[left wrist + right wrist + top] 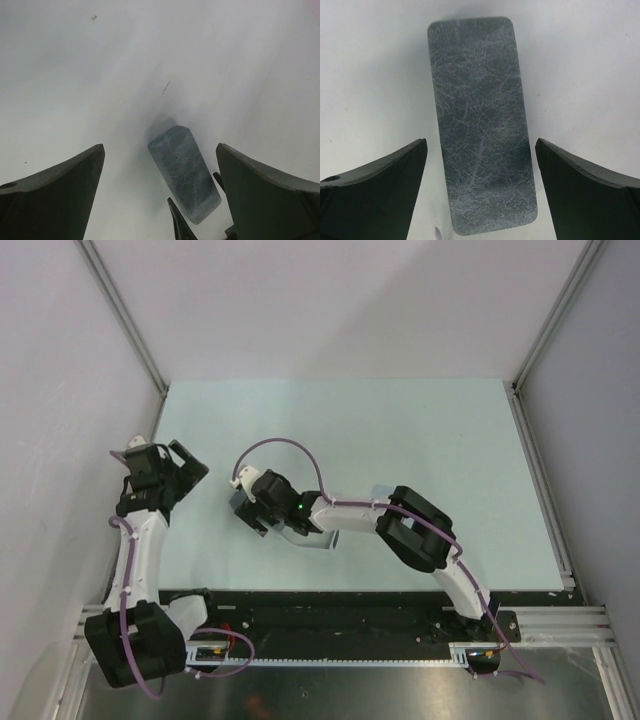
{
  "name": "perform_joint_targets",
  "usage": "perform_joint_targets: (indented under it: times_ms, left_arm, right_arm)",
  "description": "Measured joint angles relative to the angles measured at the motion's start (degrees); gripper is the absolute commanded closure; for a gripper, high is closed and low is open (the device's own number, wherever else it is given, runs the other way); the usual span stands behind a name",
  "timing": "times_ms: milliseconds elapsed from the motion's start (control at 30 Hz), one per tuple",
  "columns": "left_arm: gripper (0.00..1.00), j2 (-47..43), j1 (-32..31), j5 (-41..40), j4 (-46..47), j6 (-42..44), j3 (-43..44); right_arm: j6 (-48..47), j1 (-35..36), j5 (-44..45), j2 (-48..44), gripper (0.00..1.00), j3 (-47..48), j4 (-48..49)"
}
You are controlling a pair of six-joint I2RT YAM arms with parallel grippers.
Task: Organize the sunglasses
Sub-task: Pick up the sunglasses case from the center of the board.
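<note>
Nowhere do the sunglasses show clearly enough to make out; I cannot tell where they are. A grey case lies on the tabletop under the right hand, its fingers spread wide either side. The left hand, also agape, hangs well off to the left.

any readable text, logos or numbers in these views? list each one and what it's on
None readable.
The grey textured case shows only its crackled pattern, with no logo or label.
The small boards at the arm bases are too small to show any markings.
</note>
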Motion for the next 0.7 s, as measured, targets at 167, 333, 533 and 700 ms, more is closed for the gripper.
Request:
perform_joint_targets:
  times_ms: [167, 333, 533, 700]
  left_arm:
    - [0.0, -1.3, 0.7, -1.5, 0.1, -0.7, -0.8]
    - [0.0, -1.4, 0.9, -1.9, -0.1, -1.1, -1.2]
    - [0.0, -2.2, 1.1, -2.1, -0.1, -1.1, -1.3]
    - [0.0, -2.5, 1.1, -1.7, -0.1, -1.0, -1.4]
  right_arm:
    - [-0.6, 0.0, 0.0, 1.3, 0.14, 0.5, -1.6]
    - [-0.8, -0.8, -1.7, 2.4, 0.26, 1.2, -2.4]
    - [-0.3, -2.3, -4.9, 3.0, 0.69, 2.9, -4.1]
    - [-0.1, -2.5, -5.2, 3.0, 0.73, 2.9, -4.2]
